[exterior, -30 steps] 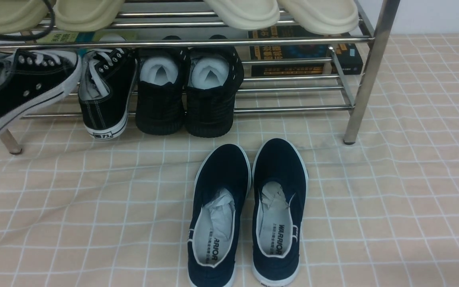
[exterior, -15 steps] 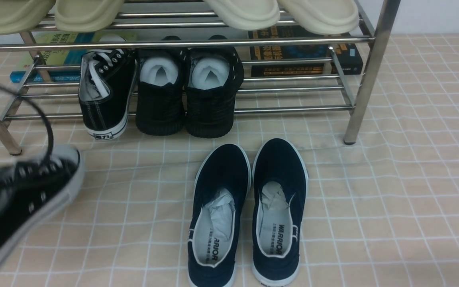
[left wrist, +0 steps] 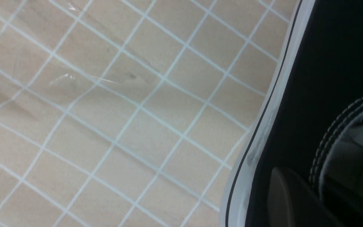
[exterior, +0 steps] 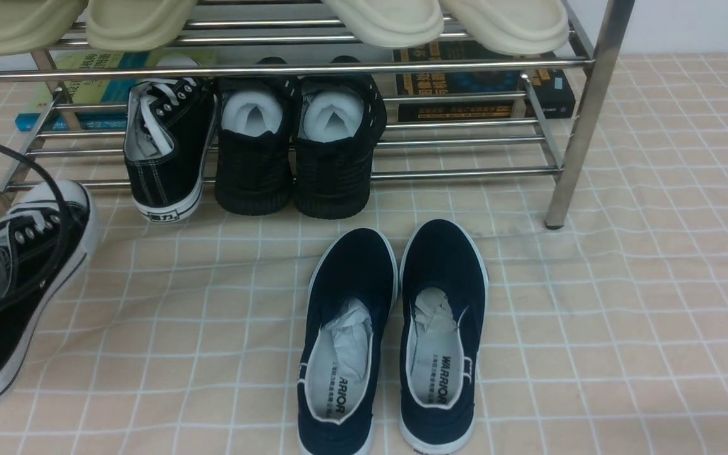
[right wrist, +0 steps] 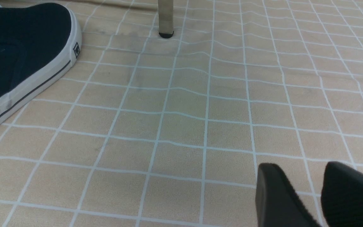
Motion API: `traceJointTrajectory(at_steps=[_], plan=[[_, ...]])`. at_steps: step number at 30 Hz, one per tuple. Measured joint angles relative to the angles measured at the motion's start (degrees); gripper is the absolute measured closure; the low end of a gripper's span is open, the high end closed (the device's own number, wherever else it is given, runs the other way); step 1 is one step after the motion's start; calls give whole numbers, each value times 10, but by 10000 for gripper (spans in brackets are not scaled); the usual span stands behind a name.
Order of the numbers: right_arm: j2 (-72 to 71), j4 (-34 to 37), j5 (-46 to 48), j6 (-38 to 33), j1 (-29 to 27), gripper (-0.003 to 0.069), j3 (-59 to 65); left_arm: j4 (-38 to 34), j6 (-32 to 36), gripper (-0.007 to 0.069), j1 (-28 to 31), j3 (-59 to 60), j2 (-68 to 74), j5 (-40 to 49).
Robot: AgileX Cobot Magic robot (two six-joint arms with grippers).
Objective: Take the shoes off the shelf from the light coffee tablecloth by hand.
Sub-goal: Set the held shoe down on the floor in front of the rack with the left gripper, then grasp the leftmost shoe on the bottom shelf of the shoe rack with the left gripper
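Note:
One black canvas sneaker (exterior: 19, 278) with white laces sits low on the light coffee tablecloth (exterior: 591, 316) at the far left, its toe towards the shelf (exterior: 275, 68). My left gripper (left wrist: 314, 195) is shut on its collar, one finger (left wrist: 282, 195) outside the black side wall (left wrist: 320, 63) and the other inside. Whether the sole touches the cloth I cannot tell. The other sneaker (exterior: 165, 151) stands on the shelf's lower bars. My right gripper (right wrist: 301, 173) hovers over bare cloth with a narrow gap between its fingertips and nothing in it.
Two all-black knit shoes (exterior: 294, 151) stand beside the sneaker on the lower tier. Cream slippers (exterior: 389, 19) lie on the upper tier, with books (exterior: 484, 82) behind. A navy slip-on pair (exterior: 395, 341) lies in front of the shelf. A shelf leg (right wrist: 165, 19) stands ahead of the right gripper.
The held sneaker has come away from the shelf's left end, dropped down and swung low to the cloth at the far left. The rest has not moved.

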Motion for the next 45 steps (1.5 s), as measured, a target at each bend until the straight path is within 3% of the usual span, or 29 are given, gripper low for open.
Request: traceJointTrajectory(at_steps=[24, 28, 34, 35, 38, 42, 45], plan=[[0, 0, 0, 0, 0, 419, 0, 6, -19, 576, 0, 0, 147, -77], [0, 0, 0, 0, 0, 419, 0, 5, -19, 514, 0, 0, 158, -72], [0, 0, 0, 0, 0, 419, 0, 6, -6, 332, 0, -6, 157, -57], [0, 0, 0, 0, 0, 419, 0, 6, -6, 332, 0, -7, 156, -57], [0, 0, 0, 0, 0, 419, 0, 6, -5, 263, 0, -45, 141, -10], [0, 0, 0, 0, 0, 419, 0, -18, 36, 298, 0, -119, 136, 44], [0, 0, 0, 0, 0, 419, 0, -75, 100, 428, 0, -183, 144, 83]])
